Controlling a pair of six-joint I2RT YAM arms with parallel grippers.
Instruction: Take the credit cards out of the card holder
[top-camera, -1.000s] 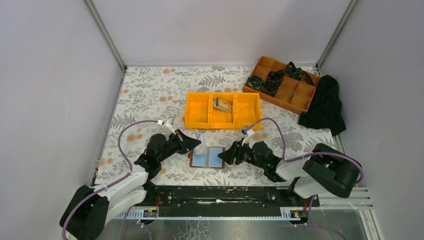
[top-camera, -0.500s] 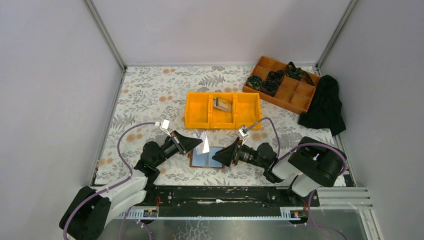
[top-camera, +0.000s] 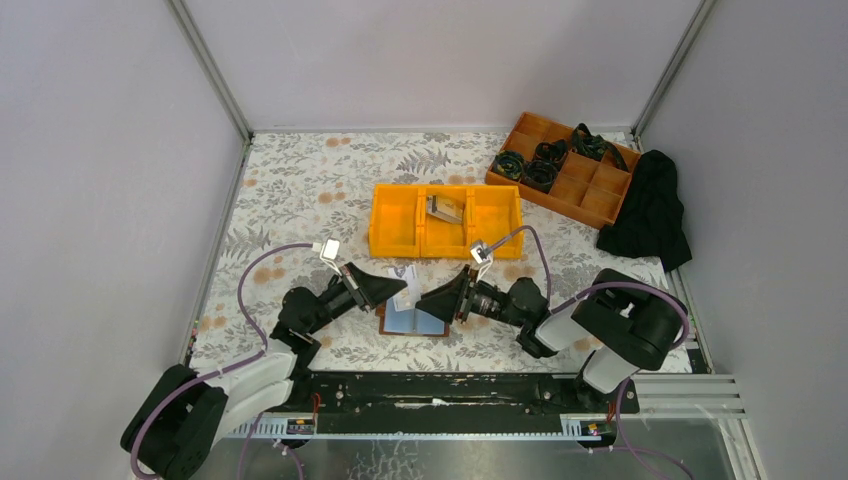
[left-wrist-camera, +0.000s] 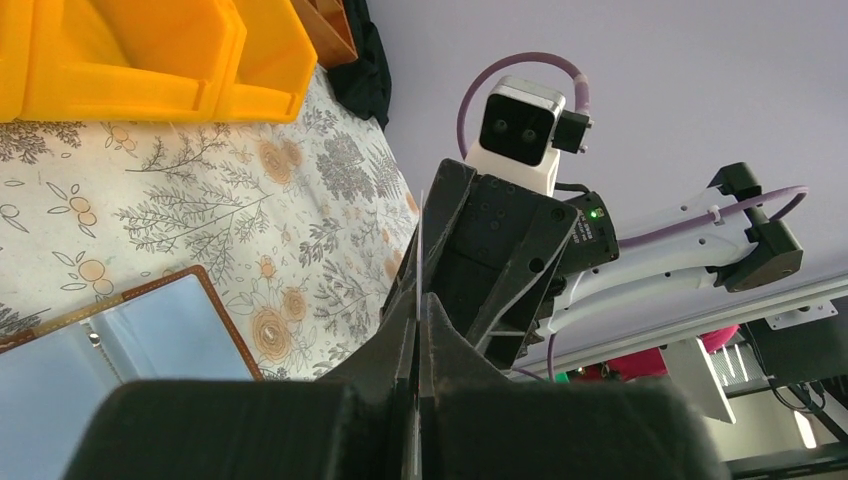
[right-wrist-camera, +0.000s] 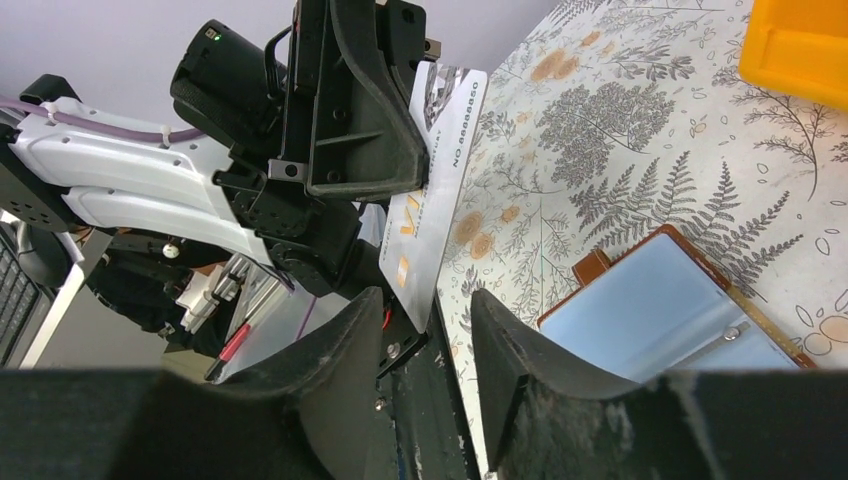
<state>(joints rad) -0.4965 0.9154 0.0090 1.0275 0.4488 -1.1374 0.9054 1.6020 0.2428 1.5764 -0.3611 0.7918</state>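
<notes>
Credit card (right-wrist-camera: 432, 180) pinched on edge in left claw (top-camera: 398, 290), jaws shut tight on it, raised over left part of open card holder (top-camera: 420, 320) on worktop (top-camera: 300, 190). Right claw (right-wrist-camera: 425, 330) half open, fingers either side of card's lower corner, not clamped.

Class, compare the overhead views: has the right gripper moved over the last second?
Yes. The right gripper has slid leftward over the open card holder, closing on the card held by the left gripper.
</notes>
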